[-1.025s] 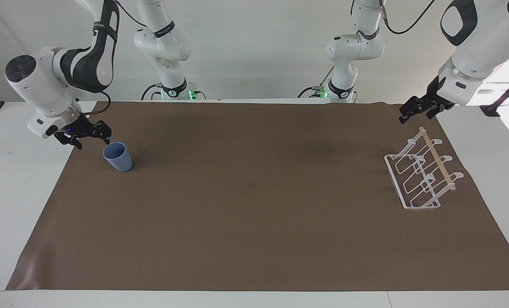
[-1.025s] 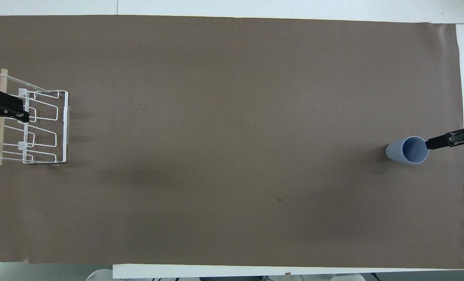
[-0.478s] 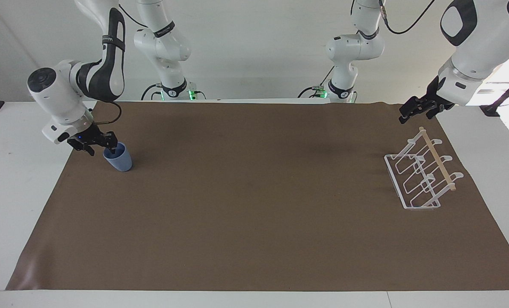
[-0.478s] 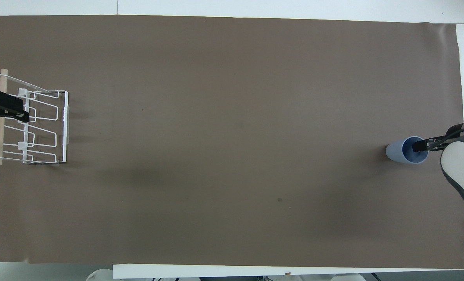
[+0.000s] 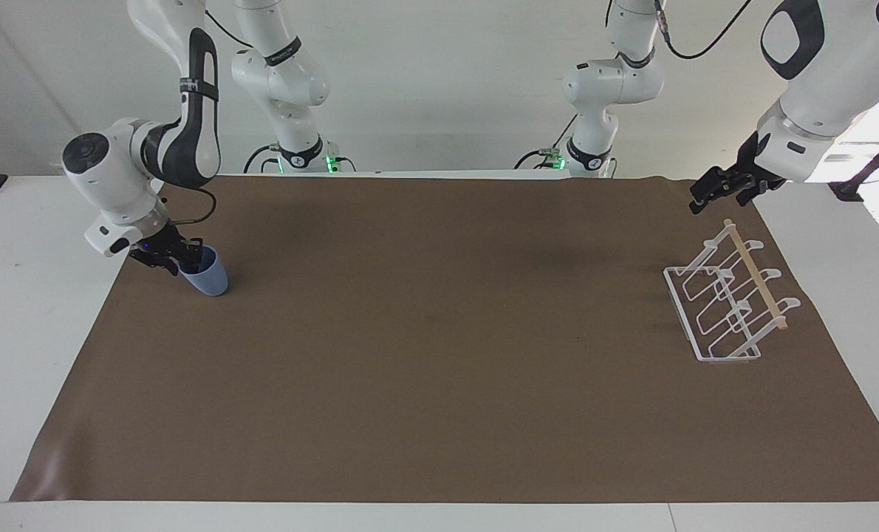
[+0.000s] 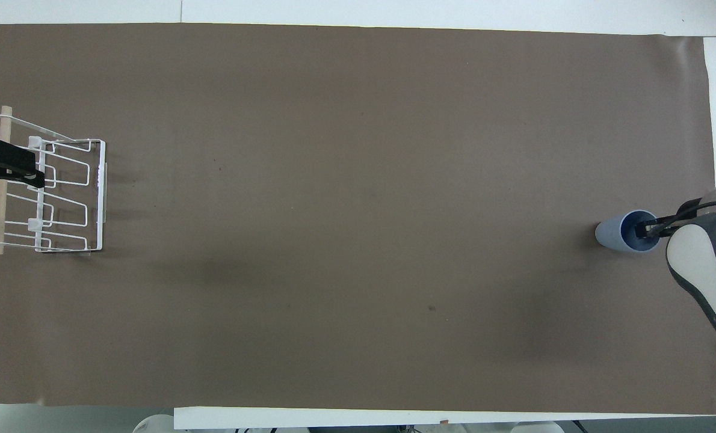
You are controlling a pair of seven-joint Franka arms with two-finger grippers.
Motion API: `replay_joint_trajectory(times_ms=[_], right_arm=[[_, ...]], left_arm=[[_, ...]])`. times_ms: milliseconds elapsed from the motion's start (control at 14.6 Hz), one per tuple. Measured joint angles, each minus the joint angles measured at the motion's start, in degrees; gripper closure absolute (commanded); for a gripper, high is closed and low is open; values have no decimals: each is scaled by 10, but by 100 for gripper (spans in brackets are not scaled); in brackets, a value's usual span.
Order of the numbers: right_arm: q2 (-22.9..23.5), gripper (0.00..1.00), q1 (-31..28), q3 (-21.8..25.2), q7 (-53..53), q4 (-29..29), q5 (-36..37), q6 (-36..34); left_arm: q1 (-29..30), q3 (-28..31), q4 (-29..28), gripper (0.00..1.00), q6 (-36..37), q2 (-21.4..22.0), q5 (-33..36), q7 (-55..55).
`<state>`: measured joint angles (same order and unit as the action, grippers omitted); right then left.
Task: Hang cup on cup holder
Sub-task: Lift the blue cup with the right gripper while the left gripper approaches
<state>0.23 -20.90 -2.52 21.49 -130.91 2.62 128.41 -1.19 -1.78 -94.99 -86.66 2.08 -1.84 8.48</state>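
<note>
The light blue cup (image 5: pixel 210 279) stands upright on the brown mat near the right arm's end of the table; it also shows in the overhead view (image 6: pixel 612 233). My right gripper (image 5: pixel 182 258) is down at the cup's rim, closing, with one finger inside the cup and the other outside it (image 6: pixel 647 228). The white wire cup holder (image 5: pixel 727 303) with its wooden rod stands at the left arm's end (image 6: pixel 63 192). My left gripper (image 5: pixel 714 192) hangs above the middle of the rack and waits (image 6: pixel 6 163).
The brown mat (image 5: pixel 439 355) covers most of the table, with white table edge (image 5: pixel 33 295) around it. Two more arm bases stand at the robots' edge of the table.
My right gripper has moved from beside the cup to over its rim and lowered, so one finger is now inside. The cup and the left arm have not moved.
</note>
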Motion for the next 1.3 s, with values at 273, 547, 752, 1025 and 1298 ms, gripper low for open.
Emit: replay_joint_trajectory(times_ms=[273,547,752,1025,1298], right_arm=[[0,100,1,-4,3,25,-1,-45],[-3,100,52,-22,29,129,-135,-206],[-9,100,123,-28,-5,172,-302,-253],[-7,100,224,-31,-119,177,-512,-212],[1,100,355,-31,-241,179,-656,-65]], left_arm=[[0,1,0,0,-5,0,0,0],[-1,0,0,0,-6,0,0,0],[-2,-1,0,0,-9,0,0,0],[-10,-2,0,0,-37,-2,-1,67],[-73,-4,0,0,-62,-4,-30,325]])
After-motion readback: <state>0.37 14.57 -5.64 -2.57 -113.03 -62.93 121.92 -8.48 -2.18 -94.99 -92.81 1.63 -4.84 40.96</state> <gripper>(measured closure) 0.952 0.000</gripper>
